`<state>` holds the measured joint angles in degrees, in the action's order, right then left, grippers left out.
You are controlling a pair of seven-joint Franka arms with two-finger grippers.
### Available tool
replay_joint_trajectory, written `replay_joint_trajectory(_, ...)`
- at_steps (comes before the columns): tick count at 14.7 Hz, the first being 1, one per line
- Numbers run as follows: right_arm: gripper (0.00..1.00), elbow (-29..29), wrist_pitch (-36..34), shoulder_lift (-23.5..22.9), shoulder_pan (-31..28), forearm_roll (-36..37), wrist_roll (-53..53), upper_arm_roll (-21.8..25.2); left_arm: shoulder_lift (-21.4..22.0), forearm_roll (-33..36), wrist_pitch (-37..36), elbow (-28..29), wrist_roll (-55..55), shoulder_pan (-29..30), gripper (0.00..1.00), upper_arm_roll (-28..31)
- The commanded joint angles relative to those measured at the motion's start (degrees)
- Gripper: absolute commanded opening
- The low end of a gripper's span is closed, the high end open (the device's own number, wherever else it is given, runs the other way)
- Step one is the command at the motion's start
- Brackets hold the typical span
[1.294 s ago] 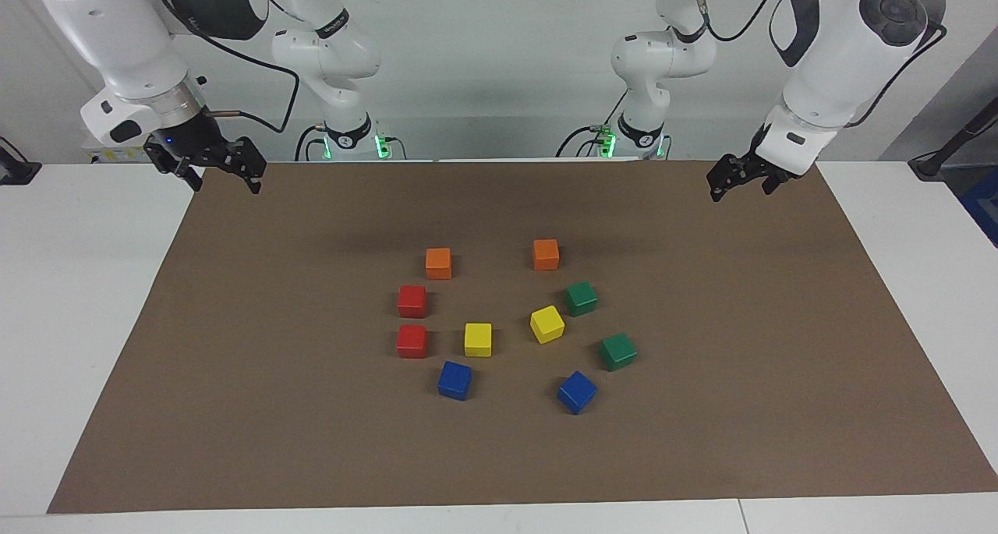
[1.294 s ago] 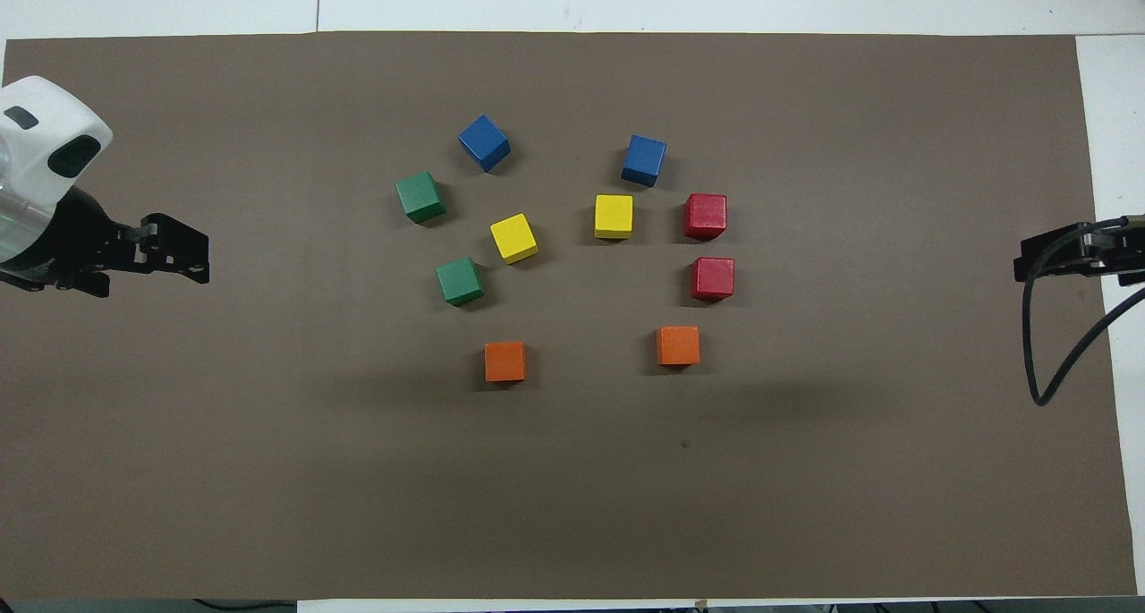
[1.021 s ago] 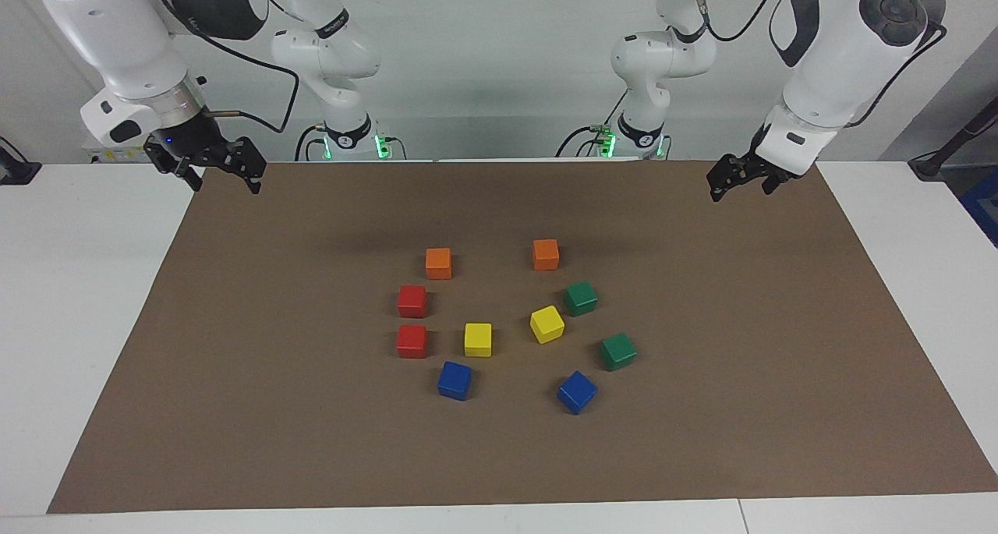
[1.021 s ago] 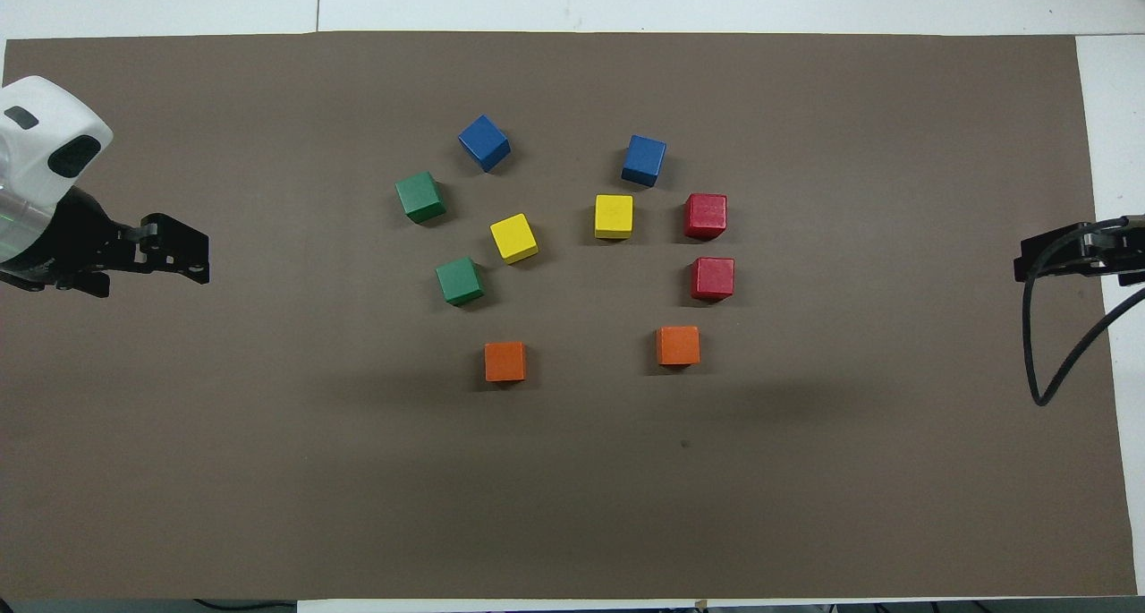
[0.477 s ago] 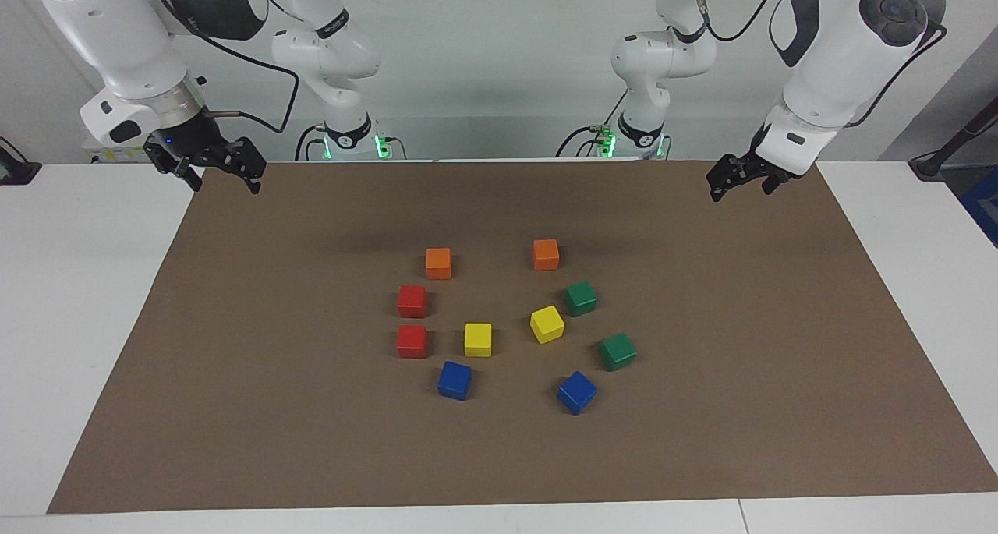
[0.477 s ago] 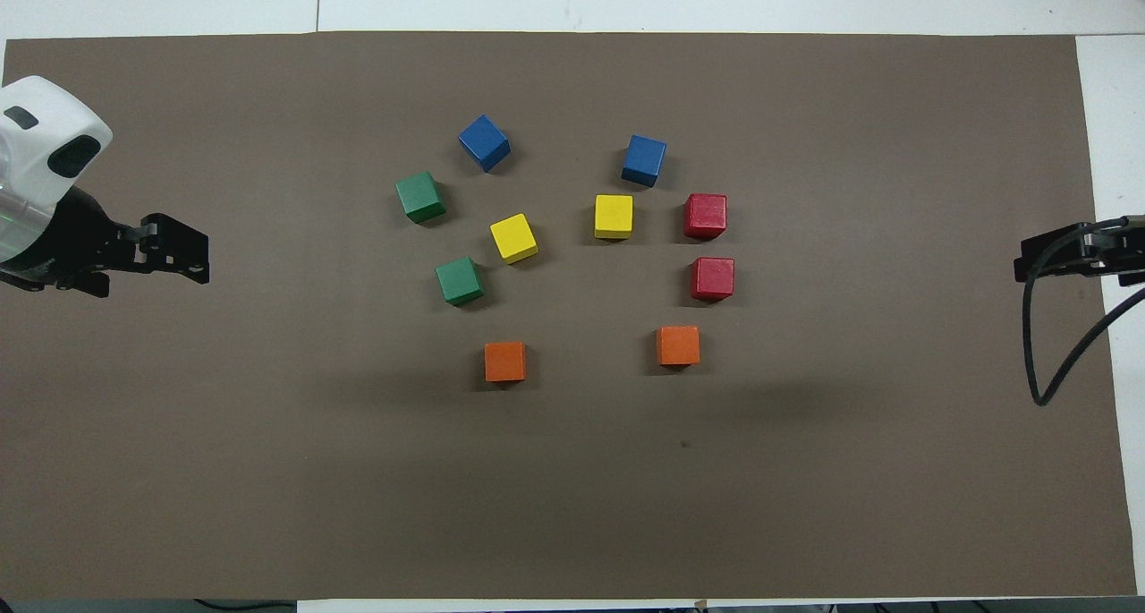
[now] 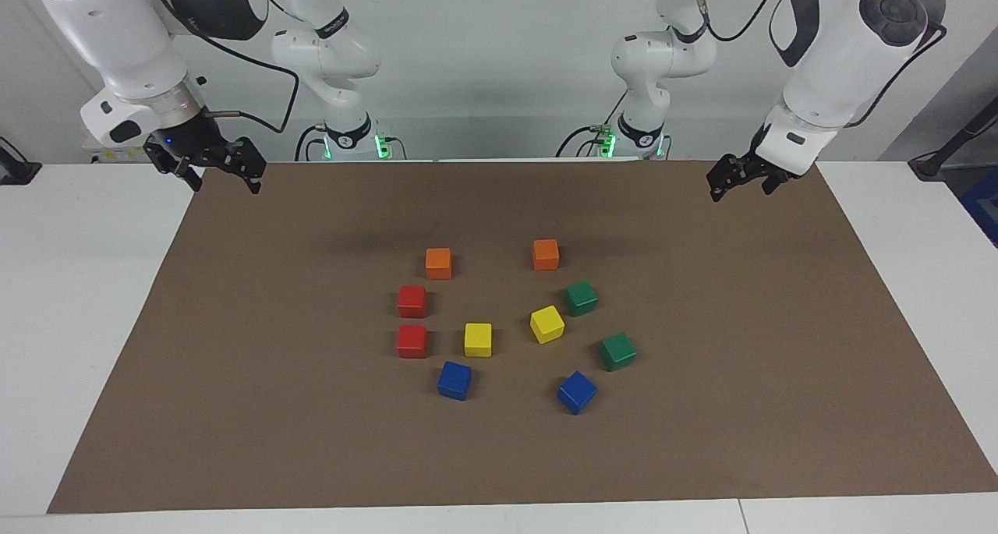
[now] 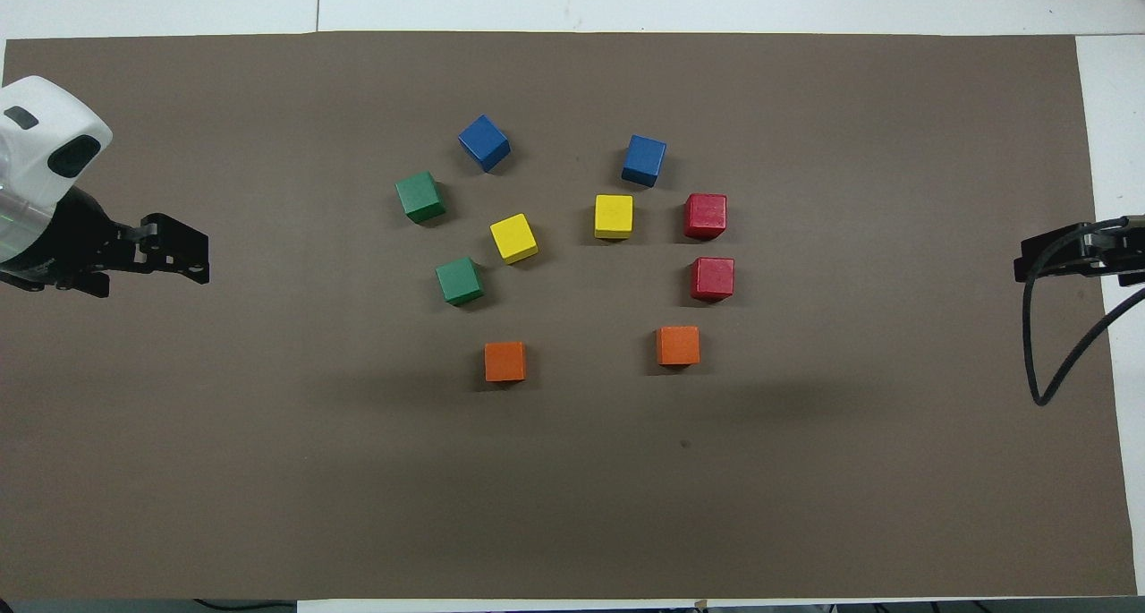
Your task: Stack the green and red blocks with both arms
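The white bench point(image 7: 86, 300) carries a brown mat point(image 7: 702, 409) that fills most of both frames. The left arm point(image 7: 834, 58) hangs at the upper right of the facing view, the right arm point(image 7: 117, 43) at the upper left; both wait above the mat's corners. The left claw point(image 7: 737, 177) and the right claw point(image 7: 214, 164) stand wide open and hold nothing.

All ten cubes sit singly near the centre, nothing stacked yet. The two green blocks point(image 7: 581, 298) point(image 7: 618, 351) lie at centre right of the facing view, toward the left claw, which is likely the one to take them. The two red blocks point(image 7: 412, 301) point(image 7: 412, 341) lie at centre left, toward the right claw.

An orange cube point(image 7: 546, 254) sits just above and left of the upper green block, another point(image 7: 438, 263) just above the reds. A yellow cube point(image 7: 546, 323) crowds the greens; a second point(image 7: 478, 339) sits beside the lower red. Blue cubes point(image 7: 454, 380) point(image 7: 577, 392) lie lowest.
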<state>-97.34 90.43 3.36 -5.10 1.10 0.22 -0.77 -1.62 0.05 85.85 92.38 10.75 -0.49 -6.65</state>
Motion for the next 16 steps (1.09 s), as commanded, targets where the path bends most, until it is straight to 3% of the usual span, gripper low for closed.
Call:
replay_joint_trajectory(1,1.0,-1.62,1.33,1.3,-0.79,-0.31,-0.75,-0.37,1.53,-0.48,0.81,1.57,-0.29,-0.39,1.0,0.5)
replay_joint_trajectory(16,1.0,-1.62,1.68,1.21,-0.17,-0.31,-0.48,-0.37,1.53,-0.48,0.81,1.57,-0.29,-0.39,1.0,0.5)
